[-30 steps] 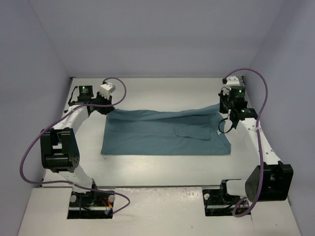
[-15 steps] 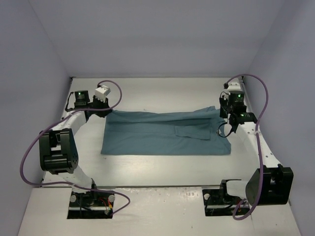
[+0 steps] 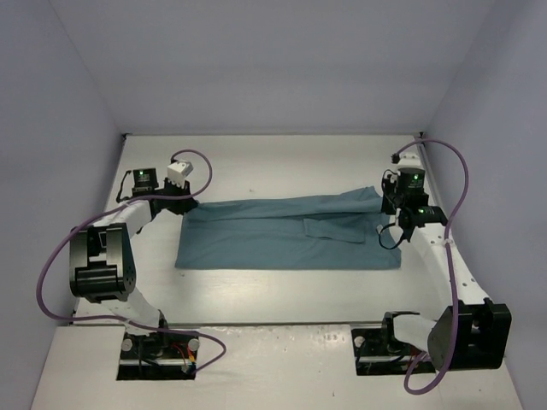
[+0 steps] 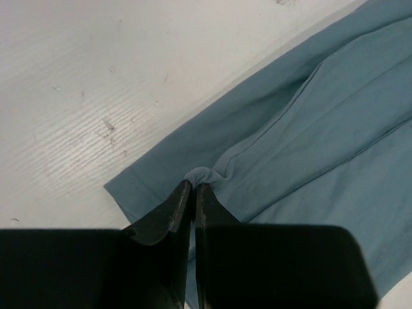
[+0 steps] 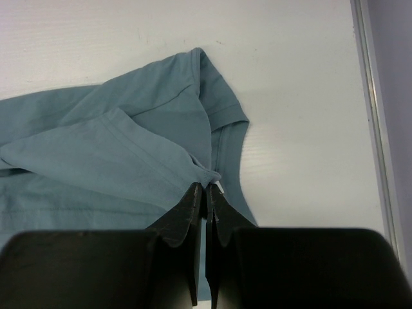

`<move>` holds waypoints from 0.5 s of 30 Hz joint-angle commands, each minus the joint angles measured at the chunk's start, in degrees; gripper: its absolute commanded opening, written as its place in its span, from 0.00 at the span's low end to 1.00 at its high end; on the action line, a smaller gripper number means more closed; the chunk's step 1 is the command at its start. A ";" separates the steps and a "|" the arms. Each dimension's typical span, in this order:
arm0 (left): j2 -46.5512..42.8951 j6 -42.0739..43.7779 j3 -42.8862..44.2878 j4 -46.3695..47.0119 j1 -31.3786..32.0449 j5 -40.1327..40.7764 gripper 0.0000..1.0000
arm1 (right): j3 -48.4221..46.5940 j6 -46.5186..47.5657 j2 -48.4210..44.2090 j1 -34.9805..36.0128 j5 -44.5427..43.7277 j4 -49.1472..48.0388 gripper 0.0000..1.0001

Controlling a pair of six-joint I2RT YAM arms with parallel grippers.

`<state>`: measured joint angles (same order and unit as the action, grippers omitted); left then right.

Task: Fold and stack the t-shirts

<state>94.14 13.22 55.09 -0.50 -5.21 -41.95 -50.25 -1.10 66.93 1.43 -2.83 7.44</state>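
Observation:
A teal-blue t-shirt point(image 3: 286, 235) lies spread across the middle of the table, folded lengthwise, with a sleeve flap lying on its right half. My left gripper point(image 3: 182, 203) is at the shirt's far left corner, shut on a pinch of the cloth point(image 4: 205, 175). My right gripper point(image 3: 390, 215) is at the far right end, shut on the cloth near the collar point(image 5: 207, 175). A small white label shows right by its tips. The far edge of the shirt runs taut between the two grippers.
The white table point(image 3: 282, 162) has a raised rim along its right side point(image 5: 373, 116). Purple cables loop from both wrists. The arm bases stand at the near edge point(image 3: 158, 346).
Both grippers have moved toward the near side with the shirt's far edge in them. The lifted far part of the shirt has come down and the folded shape is narrower.

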 commanded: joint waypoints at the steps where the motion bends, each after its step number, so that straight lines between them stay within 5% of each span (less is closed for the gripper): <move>1: -4.12 -3.33 -1.09 5.21 0.03 -1.34 0.00 | 0.99 -2.27 -1.89 -0.54 -1.84 -2.78 0.00; 15: -5.53 -6.33 0.06 6.54 0.05 -0.02 0.00 | 2.57 -6.27 -0.27 -0.46 0.36 -2.60 0.00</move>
<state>91.19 7.91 51.29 2.15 -5.21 -41.99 -47.00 -6.14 66.74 1.43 -2.23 7.49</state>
